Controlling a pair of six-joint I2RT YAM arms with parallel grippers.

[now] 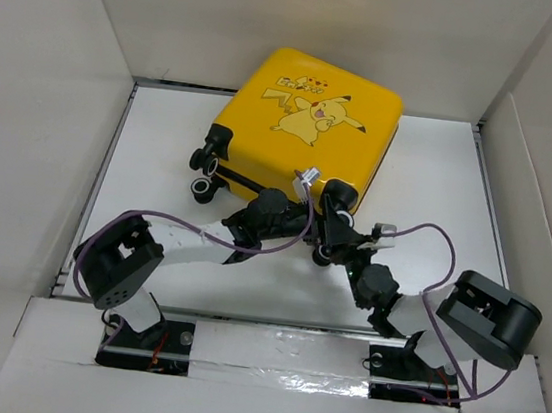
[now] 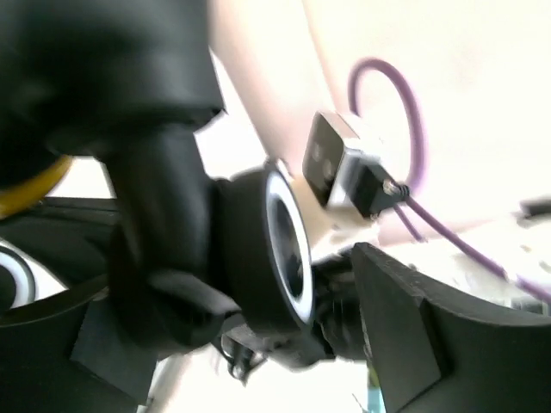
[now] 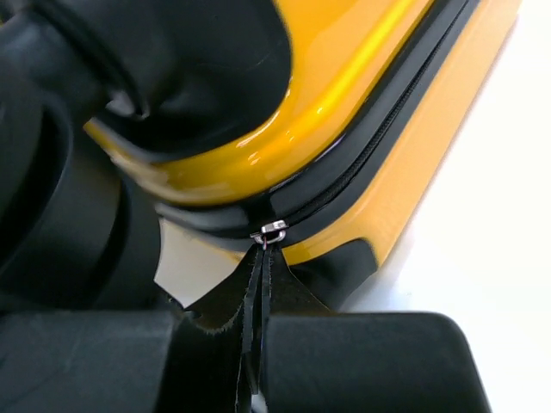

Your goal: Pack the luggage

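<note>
1. The right end effector (image 3: 258, 366) has its fingers pressed together on the black pull strap (image 3: 256, 314), which runs up taut to the metal slider (image 3: 274, 231).
2. The slider sits at a rounded corner of the luggage (image 1: 312, 120), beside a black wheel housing.
3. From the slider the zipper (image 3: 383, 120) runs away along the edge with its teeth meshed. On the other side of the slider the dark lips are in shadow, and it cannot be told whether they are joined.
4. The left end effector (image 2: 250, 344) is spread, with a wheel (image 2: 280, 249) showing between its fingers. Whether either finger touches the wheel cannot be told.
5. In the top view both arms meet at the near edge of the luggage, the left one just beside the right.
6. The luggage lies flat on the white bench (image 1: 440, 186) towards the far wall, with the cartoon print up, the shells shut and the wheels facing the arms.
7. Nothing loose shows on the bench, and the contents are hidden.
8. The task looks late: the packing and lid closing appear done.
9. Zipping appears to be the step in hand.
10. What is left is probably to draw the slider round the corner and along any part that is not yet zipped, then let go.
</note>
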